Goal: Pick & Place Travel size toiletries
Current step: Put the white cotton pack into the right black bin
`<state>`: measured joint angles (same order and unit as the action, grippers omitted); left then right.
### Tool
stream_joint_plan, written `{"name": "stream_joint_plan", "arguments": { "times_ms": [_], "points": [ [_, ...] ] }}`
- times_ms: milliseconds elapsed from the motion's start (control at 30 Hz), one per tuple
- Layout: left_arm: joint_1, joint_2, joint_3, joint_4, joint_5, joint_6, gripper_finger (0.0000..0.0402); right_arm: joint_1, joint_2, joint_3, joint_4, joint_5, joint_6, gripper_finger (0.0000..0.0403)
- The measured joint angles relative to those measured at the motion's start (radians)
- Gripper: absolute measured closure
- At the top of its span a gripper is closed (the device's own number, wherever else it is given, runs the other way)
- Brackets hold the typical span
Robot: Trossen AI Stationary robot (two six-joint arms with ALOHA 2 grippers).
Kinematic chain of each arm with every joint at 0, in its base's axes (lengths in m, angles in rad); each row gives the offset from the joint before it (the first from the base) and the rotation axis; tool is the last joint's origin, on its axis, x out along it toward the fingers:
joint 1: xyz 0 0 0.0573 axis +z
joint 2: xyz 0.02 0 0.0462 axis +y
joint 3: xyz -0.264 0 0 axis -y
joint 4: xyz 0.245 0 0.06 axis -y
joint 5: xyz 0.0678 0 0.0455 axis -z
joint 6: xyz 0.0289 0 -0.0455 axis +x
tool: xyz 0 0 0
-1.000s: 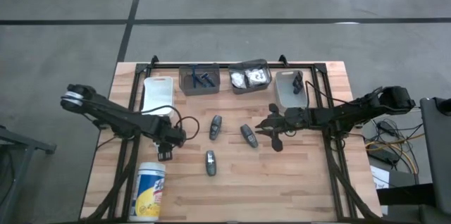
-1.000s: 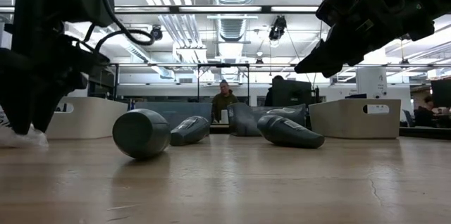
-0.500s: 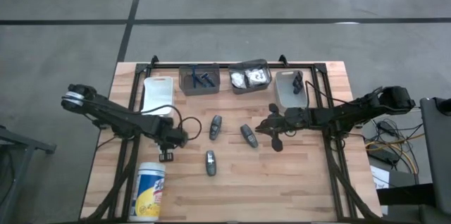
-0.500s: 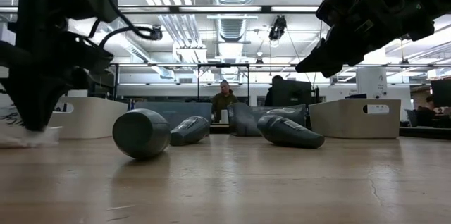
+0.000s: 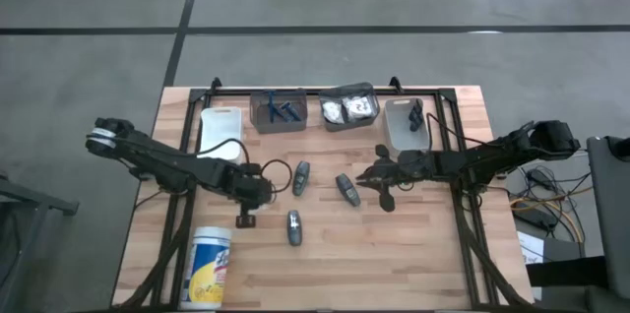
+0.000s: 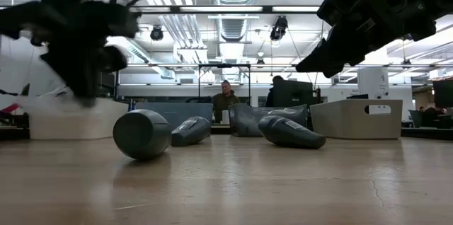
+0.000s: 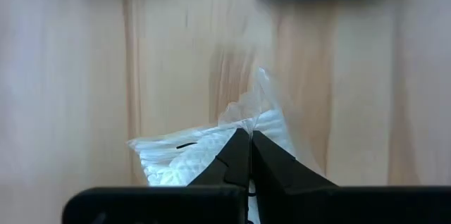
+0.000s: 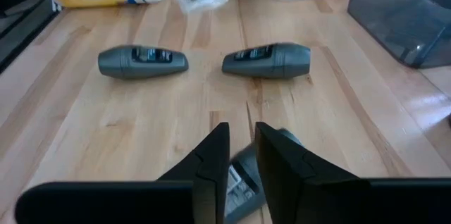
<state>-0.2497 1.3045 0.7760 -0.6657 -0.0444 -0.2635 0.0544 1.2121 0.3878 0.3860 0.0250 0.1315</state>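
1. One wooden bench [image 5: 394, 274] fills the middle of the overhead view, with a black frame along its far edge.
2. Two dark arms reach in, the left from nine o'clock, the right from three o'clock.
3. One tall white canister [image 5: 209, 268] with a blue-and-yellow label lies at about seven o'clock, near the front left corner.
4. Four bins line the far edge, from eleven to one o'clock: a white bin [image 5: 220, 131], a grey bin [image 5: 278, 112] holding thin blue sticks [image 5: 286, 110], a clear bin [image 5: 349, 107] holding small white packets [image 5: 351, 108], and a pale bin [image 5: 405, 124] with a small black piece [image 5: 416, 114] inside.
5. Three dark grey oblong tubes lie loose at the bench's centre: one [image 5: 300, 177] toward eleven o'clock, one [image 5: 346, 188] toward two o'clock, one [image 5: 293, 226] toward six o'clock. They do not touch each other.
6. The left gripper [image 5: 246, 217] hangs at nine o'clock of the centre, its jaws pressed together on a small white packet [image 7: 211, 150] in clear crinkled wrap.
7. The right gripper [image 8: 241, 150] sits at three o'clock of the centre, just to the right of the nearest tube [image 8: 243, 175]. Its jaws stand slightly apart and hold nothing.
8. In the low view, at least two people are in the room beyond the bench.
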Motion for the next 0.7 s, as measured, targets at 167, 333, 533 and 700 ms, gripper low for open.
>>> {"name": "stream_joint_plan", "arguments": {
  "times_ms": [167, 333, 533, 700],
  "points": [
    [0.002, 0.000, 0.013, 0.216, -0.026, 0.121, 0.0395, 0.000, 0.000, 0.000, 0.045, -0.001, 0.004, 0.0317],
    [0.003, 0.000, 0.013, 0.433, -0.067, 0.216, 0.0394, 0.000, 0.000, 0.000, 0.088, -0.002, -0.001, 0.0294],
    [0.003, -0.001, 0.009, 0.663, -0.067, 0.310, 0.0395, 0.000, 0.000, 0.000, 0.149, -0.002, -0.041, 0.0255],
    [0.003, -0.001, 0.008, 0.807, -0.067, 0.373, 0.0394, 0.000, 0.000, 0.000, 0.219, -0.002, -0.080, 0.0222]
  ]
}}
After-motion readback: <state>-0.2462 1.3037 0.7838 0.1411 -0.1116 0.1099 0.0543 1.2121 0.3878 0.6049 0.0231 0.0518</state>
